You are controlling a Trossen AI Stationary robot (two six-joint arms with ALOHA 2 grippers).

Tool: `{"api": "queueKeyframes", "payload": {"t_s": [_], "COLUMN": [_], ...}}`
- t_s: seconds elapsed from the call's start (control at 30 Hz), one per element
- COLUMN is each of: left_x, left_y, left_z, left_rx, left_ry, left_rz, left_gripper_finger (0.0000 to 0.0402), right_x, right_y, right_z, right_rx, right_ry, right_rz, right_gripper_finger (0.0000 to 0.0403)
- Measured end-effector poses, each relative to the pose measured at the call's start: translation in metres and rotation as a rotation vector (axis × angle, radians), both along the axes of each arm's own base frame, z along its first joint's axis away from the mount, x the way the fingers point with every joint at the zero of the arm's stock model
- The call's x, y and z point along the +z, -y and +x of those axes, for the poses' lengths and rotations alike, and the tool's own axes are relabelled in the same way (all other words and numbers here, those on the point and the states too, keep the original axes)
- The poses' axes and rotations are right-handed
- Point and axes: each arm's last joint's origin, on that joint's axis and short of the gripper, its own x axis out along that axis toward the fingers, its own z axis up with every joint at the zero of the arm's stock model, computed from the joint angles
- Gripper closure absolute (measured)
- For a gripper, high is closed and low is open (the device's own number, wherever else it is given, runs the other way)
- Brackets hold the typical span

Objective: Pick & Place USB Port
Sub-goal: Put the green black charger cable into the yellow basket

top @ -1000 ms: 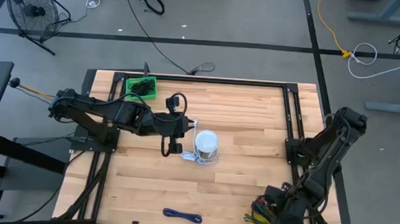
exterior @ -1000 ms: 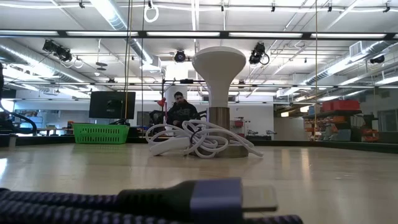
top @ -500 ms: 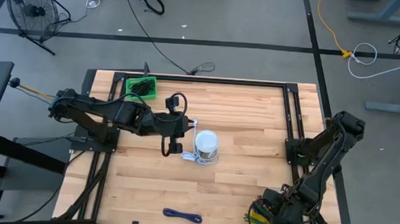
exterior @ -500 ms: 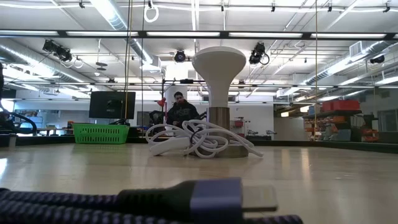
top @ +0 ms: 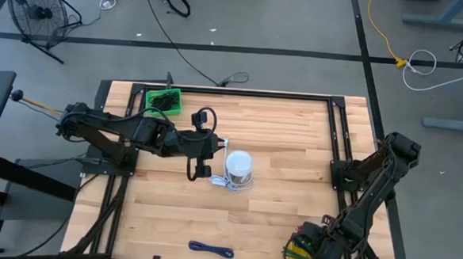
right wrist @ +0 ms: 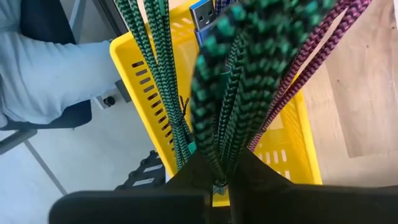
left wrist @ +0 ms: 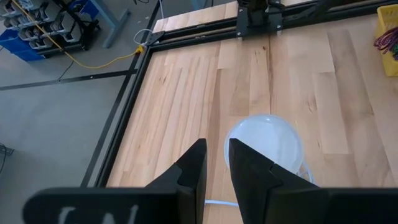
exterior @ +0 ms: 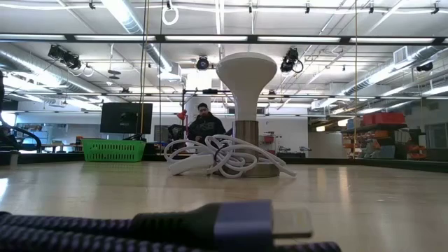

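Observation:
A white round hub [top: 238,168] stands mid-table with a coiled white cord [exterior: 224,158] at its base. My left gripper [left wrist: 216,157] hovers beside it, fingers a narrow gap apart with a white cord crossing the wood seen between them. My right gripper [right wrist: 219,184] is down in the yellow basket [right wrist: 292,134] at the table's near right corner [top: 292,250], shut on a green-black braided cable [right wrist: 217,74]. A purple braided cable [right wrist: 311,56] and a blue USB plug [right wrist: 202,15] rise beside it. Another blue braided cable [top: 212,249] lies flat near the near edge, its plug [exterior: 245,222] close to the low camera. My right gripper pinches a bundle of several green-black braided strands [right wrist: 217,163] between its two fingers. The strands fan out past the fingertips over the basket's yellow wall. The fingers themselves hide how far back the strands reach.
A green basket [top: 163,100] with dark cables sits at the far left corner. Black rails [top: 338,135] frame the table. A person in a pale blue sleeve [right wrist: 43,68] sits just beyond the yellow basket. Another person [exterior: 205,124] is far behind the table.
My right arm has folded a little further and its gripper has crept slightly left and toward the near edge over the yellow basket. The left arm, hub and cables have stayed put.

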Motion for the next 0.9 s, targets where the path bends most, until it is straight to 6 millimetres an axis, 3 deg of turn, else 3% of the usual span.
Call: {"api": "queueKeyframes", "payload": {"t_s": [0.23,0.43,0.9], "left_x": [0.0000,0.0000,0.0000], "left_y": [0.0000,0.0000,0.0000], "left_z": [0.0000,0.0000,0.0000], "left_rx": [0.001,0.002,0.003], "left_ry": [0.000,0.002,0.001], "left_rz": [-0.001,-0.004,-0.004], "left_gripper_finger": [0.0328,0.0328,0.0328], "right_x": [0.0001,0.0008,-0.0003], "right_y": [-0.0015,-0.0035,-0.0022], "right_z": [-0.0015,0.0002,-0.0060], "right_rx": [0.005,-0.005,-0.009], "right_ry": [0.011,0.047,0.000], "right_rz": [0.000,0.008,-0.020], "right_gripper_finger": [0.0390,0.0361,0.0363]}}
